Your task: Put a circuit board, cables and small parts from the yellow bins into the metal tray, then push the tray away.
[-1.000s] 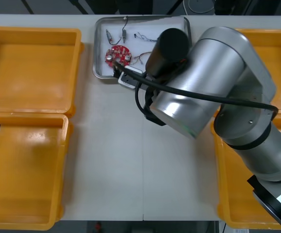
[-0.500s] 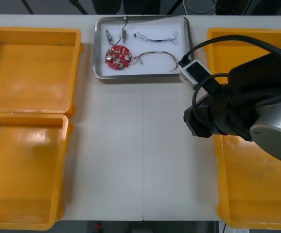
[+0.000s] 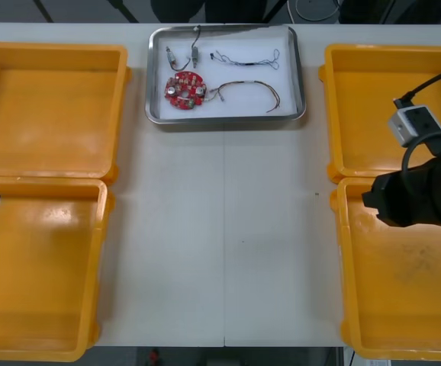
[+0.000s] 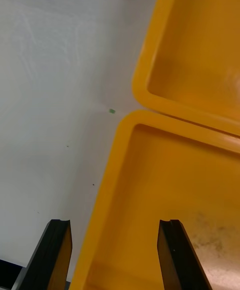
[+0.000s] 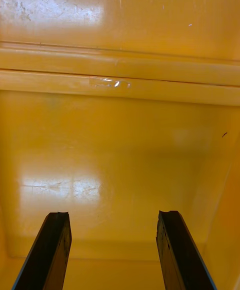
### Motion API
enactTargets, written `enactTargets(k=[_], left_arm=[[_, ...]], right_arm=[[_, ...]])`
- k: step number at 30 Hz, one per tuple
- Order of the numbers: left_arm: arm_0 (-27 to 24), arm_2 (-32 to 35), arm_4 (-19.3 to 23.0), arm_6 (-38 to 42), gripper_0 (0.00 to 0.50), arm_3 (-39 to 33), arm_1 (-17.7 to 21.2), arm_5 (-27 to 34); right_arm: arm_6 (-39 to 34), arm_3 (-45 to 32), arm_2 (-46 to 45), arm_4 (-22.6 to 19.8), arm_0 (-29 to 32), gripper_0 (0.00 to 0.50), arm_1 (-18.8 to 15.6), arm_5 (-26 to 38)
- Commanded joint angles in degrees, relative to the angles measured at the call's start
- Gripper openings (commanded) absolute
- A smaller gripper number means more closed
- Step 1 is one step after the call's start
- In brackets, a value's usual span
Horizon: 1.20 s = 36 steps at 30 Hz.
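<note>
Metal tray point(image 3: 303, 76) at far table point(image 3: 228, 229) edge — left pincer point(image 5: 114, 217) wide, right pincer point(image 4: 116, 225) wide, seemingly astride bin rim point(image 4: 111, 172).

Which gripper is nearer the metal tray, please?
Right. The right gripper is over the right bins' inner rim, nearer the metal tray; the left gripper is over the left bins' outer side, farther off.

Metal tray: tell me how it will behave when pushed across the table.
The metal tray will probably slide easily: low, shiny metal on a smooth table. Pushed off-centre, it may swivel, being wide. The loose circuit board and thin cables could shift inside, though the raised rim should keep them in.
</note>
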Motion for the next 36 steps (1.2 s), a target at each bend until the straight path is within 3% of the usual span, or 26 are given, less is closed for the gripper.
enactTargets(k=[1, 15, 25, 36], left_arm=[[1.07, 1.60, 0.42, -4.57, 0.500, -1.60, 2.53, -0.49], [1.07, 1.60, 0.42, -4.57, 0.500, -1.60, 2.53, -0.49], [1.07, 1.60, 0.42, -4.57, 0.500, -1.60, 2.53, -0.49], [1.07, 1.60, 0.42, -4.57, 0.500, -1.60, 2.53, -0.49]], right_arm=[[-1.24, -1.84, -7.30, -2.71, 5.50, 0.497, -3.31, 0.16], [1.40, 3.61, -18.64, -3.94, 14.47, 0.496, -4.98, 0.16], [3.68, 9.85, -20.58, -4.47, 14.64, 0.498, -7.35, 0.16], [4.47, 12.31, -23.48, -8.78, 13.59, 0.496, -7.88, 0.16]])
